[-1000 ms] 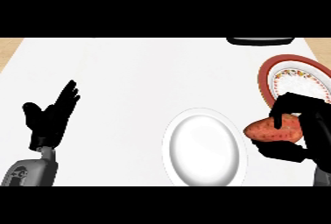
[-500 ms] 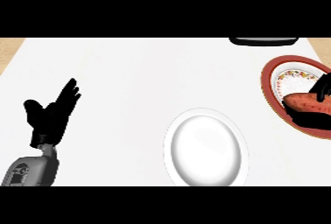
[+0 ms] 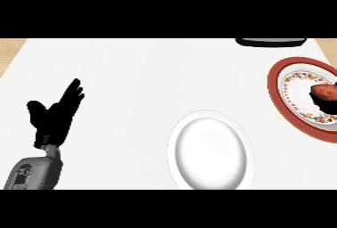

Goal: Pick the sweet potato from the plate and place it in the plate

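Glossy, smooth white plate [image 3: 209,151] right of matt black left hand [image 3: 56,116]; further right, shiny red-rimmed patterned plate [image 3: 289,95] under rough-skinned sweet potato [image 3: 325,92].

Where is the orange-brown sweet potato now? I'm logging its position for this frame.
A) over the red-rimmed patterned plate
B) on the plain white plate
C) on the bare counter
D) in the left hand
A: the sweet potato shows over the red-rimmed patterned plate at the view's right edge, with the black right hand against it.

One head view looks steeply down on the white counter [image 3: 132,80] from above.
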Motion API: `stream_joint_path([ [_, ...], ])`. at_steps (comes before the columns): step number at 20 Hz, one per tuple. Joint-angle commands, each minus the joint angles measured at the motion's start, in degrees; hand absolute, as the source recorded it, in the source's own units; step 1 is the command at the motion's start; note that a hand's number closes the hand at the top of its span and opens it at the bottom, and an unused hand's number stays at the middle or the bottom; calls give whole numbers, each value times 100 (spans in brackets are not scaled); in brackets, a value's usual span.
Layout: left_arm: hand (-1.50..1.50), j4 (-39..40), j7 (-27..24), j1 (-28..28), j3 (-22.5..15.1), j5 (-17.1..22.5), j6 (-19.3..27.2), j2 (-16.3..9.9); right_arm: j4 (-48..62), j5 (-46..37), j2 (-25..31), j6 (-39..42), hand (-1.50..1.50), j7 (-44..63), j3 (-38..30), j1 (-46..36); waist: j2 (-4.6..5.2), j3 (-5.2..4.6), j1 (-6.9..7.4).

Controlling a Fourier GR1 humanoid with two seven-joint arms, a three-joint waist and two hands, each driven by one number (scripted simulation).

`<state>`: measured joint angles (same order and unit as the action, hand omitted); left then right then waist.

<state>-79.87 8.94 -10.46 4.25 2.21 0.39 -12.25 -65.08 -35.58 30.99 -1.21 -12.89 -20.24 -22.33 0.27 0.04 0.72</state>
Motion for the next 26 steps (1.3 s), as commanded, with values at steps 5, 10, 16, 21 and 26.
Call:
stream_joint_path([
  [5,0,-108,77,-64,-70,-13,-56,50,2540,27,352,550,-150,-504,-58,-896,40,10,152],
  [10,0,50,-58,27,-71,-156,11,97,3424,164,850,805,-150,-2113,-160,-1176,22,8,59],
  [16,0,-161,-7,233,-142,-145,60,232,3165,946,675,998,-150,-2975,-682,-1545,-7,7,15],
  [21,0,-257,26,350,147,56,-199,-112,2735,1889,882,2412,-150,-2609,-1141,-1512,-71,-11,-128],
  [26,0,161,-216,135,70,-219,69,73,3363,2402,1159,3551,-150,-1560,-1402,-1528,-33,-12,-148],
])
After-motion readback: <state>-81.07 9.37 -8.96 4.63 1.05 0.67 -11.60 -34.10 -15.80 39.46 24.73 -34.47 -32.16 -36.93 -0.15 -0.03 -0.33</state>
